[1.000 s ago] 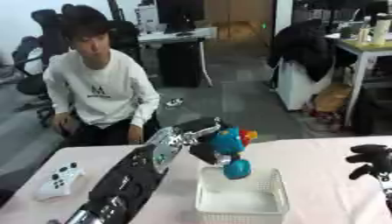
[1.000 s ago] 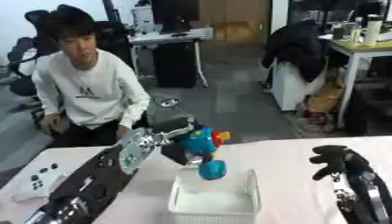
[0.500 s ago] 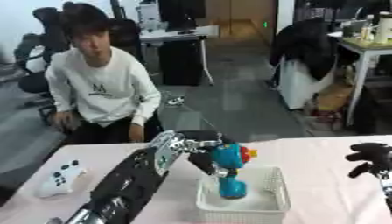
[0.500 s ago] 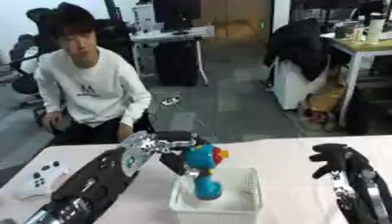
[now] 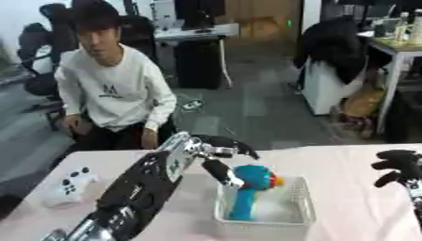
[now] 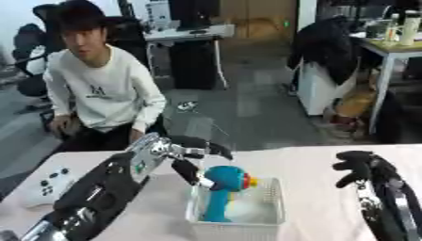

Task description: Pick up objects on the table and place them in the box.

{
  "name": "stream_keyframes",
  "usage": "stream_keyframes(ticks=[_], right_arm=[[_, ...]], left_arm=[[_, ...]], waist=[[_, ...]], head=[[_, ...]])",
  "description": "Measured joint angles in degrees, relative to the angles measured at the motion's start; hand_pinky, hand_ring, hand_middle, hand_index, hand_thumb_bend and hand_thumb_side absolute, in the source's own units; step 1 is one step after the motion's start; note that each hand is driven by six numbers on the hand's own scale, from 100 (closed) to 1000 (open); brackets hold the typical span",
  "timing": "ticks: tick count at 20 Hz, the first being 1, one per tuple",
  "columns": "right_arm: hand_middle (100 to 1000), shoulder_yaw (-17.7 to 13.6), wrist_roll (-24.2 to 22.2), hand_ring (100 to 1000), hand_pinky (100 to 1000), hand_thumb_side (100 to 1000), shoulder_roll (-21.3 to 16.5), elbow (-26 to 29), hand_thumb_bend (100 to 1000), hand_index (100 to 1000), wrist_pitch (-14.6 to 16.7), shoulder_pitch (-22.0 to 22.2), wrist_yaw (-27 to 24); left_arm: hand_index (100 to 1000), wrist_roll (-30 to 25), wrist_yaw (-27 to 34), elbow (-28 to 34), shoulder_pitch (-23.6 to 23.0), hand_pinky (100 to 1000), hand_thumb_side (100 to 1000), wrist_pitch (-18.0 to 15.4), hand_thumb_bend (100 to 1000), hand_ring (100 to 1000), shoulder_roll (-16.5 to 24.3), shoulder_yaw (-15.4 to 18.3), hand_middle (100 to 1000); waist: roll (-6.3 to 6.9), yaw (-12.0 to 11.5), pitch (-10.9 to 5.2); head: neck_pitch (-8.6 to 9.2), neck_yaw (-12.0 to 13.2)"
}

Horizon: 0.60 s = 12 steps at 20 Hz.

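A pale pink counter (image 5: 346, 164) fills the lower half of the scene. On it, at about five o'clock from centre, sits a white mesh box (image 5: 303, 217). Standing upright inside the box is a blue toy (image 5: 251, 181) with a rounded head and a small orange and red tip pointing toward three o'clock; its stem reaches the box floor.

The robot's left arm reaches in from seven o'clock. Its left hand (image 5: 216, 151) is at the toy's head, at the nine o'clock side, fingers spread and mostly straight, one touching or just beside the toy, so it looks to be letting go rather than gripping.

The right hand (image 6: 361, 165) waits at three o'clock, held upright with fingers curled and holding nothing.

A white game controller (image 5: 68, 184) lies on the counter at eight o'clock, well apart from the box.

To finish this step well, the hand should open wider and lift straight up, clear of the toy's head, so the toy does not tip out.
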State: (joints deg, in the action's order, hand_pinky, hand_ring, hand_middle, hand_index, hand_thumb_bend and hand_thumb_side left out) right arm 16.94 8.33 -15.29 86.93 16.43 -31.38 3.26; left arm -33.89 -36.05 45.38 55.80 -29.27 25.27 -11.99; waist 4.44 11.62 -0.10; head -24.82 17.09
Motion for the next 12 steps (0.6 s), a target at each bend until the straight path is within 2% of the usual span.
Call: stream_keyframes(ticks=[1, 2, 6, 11, 12], right_arm=[[666, 0.0, 0.0, 636, 460, 760, 0.0, -0.1, 100, 729, 0.0, 0.1, 0.0], [666, 0.0, 0.0, 636, 460, 760, -0.1, -0.1, 100, 729, 0.0, 0.3, 0.0], [666, -0.1, 0.3, 636, 460, 758, -0.2, -0.2, 100, 729, -0.2, 1.6, 0.0], [666, -0.4, 0.7, 636, 461, 756, -0.6, -0.4, 100, 729, -0.2, 2.6, 0.1], [666, -0.5, 0.7, 636, 461, 757, -0.6, -0.5, 100, 729, -0.2, 2.7, 0.1]], left_arm=[[1000, 0.5, 0.7, 0.7, -0.2, 990, 644, -0.5, 722, 981, 0.3, 0.4, 994], [1000, 1.0, 1.6, 1.5, -0.6, 971, 646, -1.0, 658, 968, 0.7, 0.7, 984], [1000, 4.0, 5.6, 6.0, -4.1, 954, 667, -2.3, 577, 953, 3.4, 1.7, 971], [999, 10.6, 10.5, 11.4, -10.5, 900, 751, 0.7, 405, 913, 7.2, 2.9, 948], [999, 12.5, 11.6, 12.3, -11.8, 902, 749, 1.7, 413, 915, 7.5, 3.3, 949]], waist=[[0.0, -0.3, -0.14], [0.0, -0.9, -0.42], [-0.3, -3.3, -2.17], [-0.46, -6.4, -3.5], [-0.49, -6.9, -3.71]], head=[[0.0, -0.3], [0.0, -0.6], [-0.28, -1.4], [-1.06, -1.4], [-1.27, -1.4]])
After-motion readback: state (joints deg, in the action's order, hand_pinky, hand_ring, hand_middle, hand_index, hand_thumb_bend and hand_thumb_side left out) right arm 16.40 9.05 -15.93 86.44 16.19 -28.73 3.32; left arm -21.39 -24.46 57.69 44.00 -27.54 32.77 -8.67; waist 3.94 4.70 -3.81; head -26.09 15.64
